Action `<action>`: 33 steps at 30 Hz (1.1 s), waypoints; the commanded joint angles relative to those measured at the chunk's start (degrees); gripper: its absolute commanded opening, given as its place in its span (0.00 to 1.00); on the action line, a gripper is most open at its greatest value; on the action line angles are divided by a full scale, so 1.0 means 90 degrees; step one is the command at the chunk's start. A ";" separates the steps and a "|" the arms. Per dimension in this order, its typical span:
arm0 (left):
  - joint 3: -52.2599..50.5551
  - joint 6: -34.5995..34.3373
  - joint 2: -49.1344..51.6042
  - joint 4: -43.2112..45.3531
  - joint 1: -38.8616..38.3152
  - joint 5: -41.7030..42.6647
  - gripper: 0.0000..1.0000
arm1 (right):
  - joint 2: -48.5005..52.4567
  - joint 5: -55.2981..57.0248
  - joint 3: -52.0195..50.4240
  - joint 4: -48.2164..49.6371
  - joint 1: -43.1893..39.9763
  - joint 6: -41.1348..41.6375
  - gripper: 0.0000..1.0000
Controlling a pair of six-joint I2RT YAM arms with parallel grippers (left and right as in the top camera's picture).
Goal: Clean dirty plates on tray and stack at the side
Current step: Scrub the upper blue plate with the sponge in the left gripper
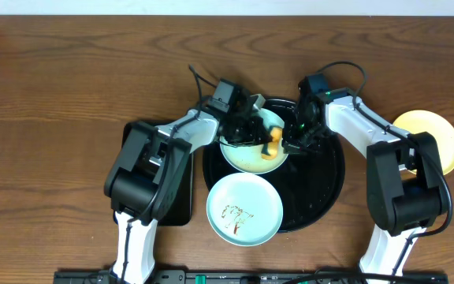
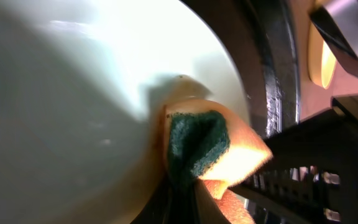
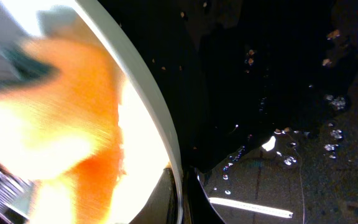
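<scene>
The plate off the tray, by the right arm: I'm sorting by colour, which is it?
That plate is plain pale yellow; the overhead view shows it best.

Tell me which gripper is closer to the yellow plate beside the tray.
Right. The right gripper is on the tray at the rear mint plate, with the yellow plate off to its right; the left gripper holds the sponge farther left.

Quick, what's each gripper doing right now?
Left gripper: closed on the sponge.
Right gripper: closed on the mint plate, at its rim.
</scene>
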 commanded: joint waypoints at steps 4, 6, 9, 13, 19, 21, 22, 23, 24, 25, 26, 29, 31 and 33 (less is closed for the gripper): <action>0.0049 0.0488 0.0211 -0.0709 0.0816 -0.1625 0.07 | 0.0362 0.1447 -0.0342 -0.0253 -0.0141 -0.0136 0.01; 0.0049 0.0663 0.0211 -0.0959 0.0996 -0.1834 0.07 | 0.0362 0.1462 -0.0342 -0.0255 -0.0141 -0.0138 0.01; 0.0049 0.0809 0.0199 -0.1202 0.1202 -0.1970 0.07 | 0.0362 0.1472 -0.0342 -0.0265 -0.0141 -0.0158 0.02; 0.0073 0.0918 0.0109 -0.1469 0.1299 -0.2399 0.07 | 0.0362 0.1481 -0.0342 -0.0270 -0.0141 -0.0160 0.01; 0.0165 0.1020 -0.0221 -0.1979 0.1277 -0.3417 0.07 | 0.0362 0.1515 -0.0342 -0.0250 -0.0141 -0.0160 0.01; 0.0209 0.1088 -0.0403 -0.2176 0.1263 -0.3767 0.07 | 0.0362 0.1528 -0.0342 -0.0245 -0.0143 -0.0160 0.01; 0.0216 0.1139 -0.0534 -0.2266 0.1248 -0.3966 0.07 | 0.0362 0.1528 -0.0342 -0.0243 -0.0143 -0.0160 0.01; 0.0216 0.1171 -0.0658 -0.2339 0.1226 -0.4148 0.07 | 0.0362 0.1528 -0.0342 -0.0243 -0.0143 -0.0158 0.01; 0.0219 0.1214 -0.0794 -0.2421 0.1205 -0.4352 0.07 | 0.0362 0.1528 -0.0342 -0.0240 -0.0143 -0.0160 0.01; 0.0219 0.1239 -0.0930 -0.2494 0.1175 -0.4551 0.07 | 0.0362 0.1528 -0.0342 -0.0240 -0.0143 -0.0160 0.01; 0.0219 0.1280 -0.1059 -0.2572 0.1144 -0.4738 0.07 | 0.0362 0.1528 -0.0342 -0.0240 -0.0143 -0.0160 0.01; 0.0219 0.1372 -0.1435 -0.2817 0.1027 -0.5115 0.07 | 0.0362 0.1528 -0.0342 -0.0243 -0.0143 -0.0180 0.01; 0.0219 0.1372 -0.1627 -0.2960 0.0954 -0.5214 0.07 | 0.0362 0.1532 -0.0342 -0.0240 -0.0143 -0.0189 0.01; 0.0219 0.1365 -0.1787 -0.3082 0.0906 -0.5221 0.07 | 0.0362 0.1535 -0.0342 -0.0204 -0.0143 -0.0216 0.01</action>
